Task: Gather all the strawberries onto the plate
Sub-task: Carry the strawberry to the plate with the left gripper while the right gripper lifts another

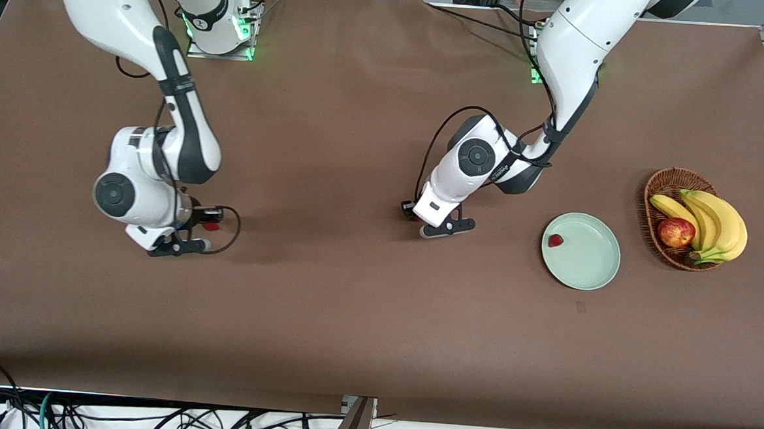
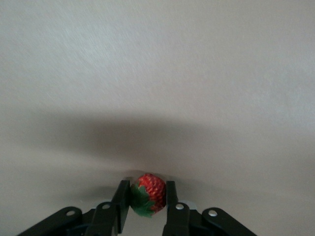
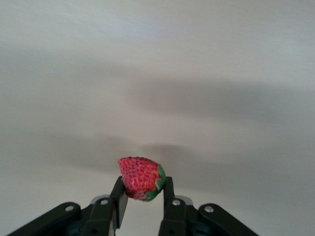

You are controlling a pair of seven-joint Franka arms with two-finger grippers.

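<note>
I have a strawberry in each hand. My left gripper (image 2: 147, 201) is closed on a small strawberry (image 2: 147, 194), which sits pinched between the two fingers with its green cap turned toward my palm. My right gripper (image 3: 142, 196) is clamped on another strawberry (image 3: 141, 178), held by its lower part so that most of the red body stands proud of the fingertips. In the front view both grippers are low over the brown table (image 1: 324, 316), the left one near the middle and the right one toward the right arm's end.

The third strawberry (image 1: 555, 240) already lies in the plate (image 1: 592, 268), close to the rim on the side toward my left gripper. The plate sits on the table toward the left arm's end from that gripper, and well apart from my right one. Just past the plate is a wicker basket (image 1: 659, 187) with bananas (image 1: 715, 222) and an apple (image 1: 675, 232), which I leave alone.

So I judge the picking step done for both berries, and the carry comes next. My left gripper has the short trip: lift, travel over the plate, lower and let go. My right gripper has nearly half the table to cross, so it should follow once the left arm has cleared the plate. The right grip looks shallow, so I would move that berry gently.
</note>
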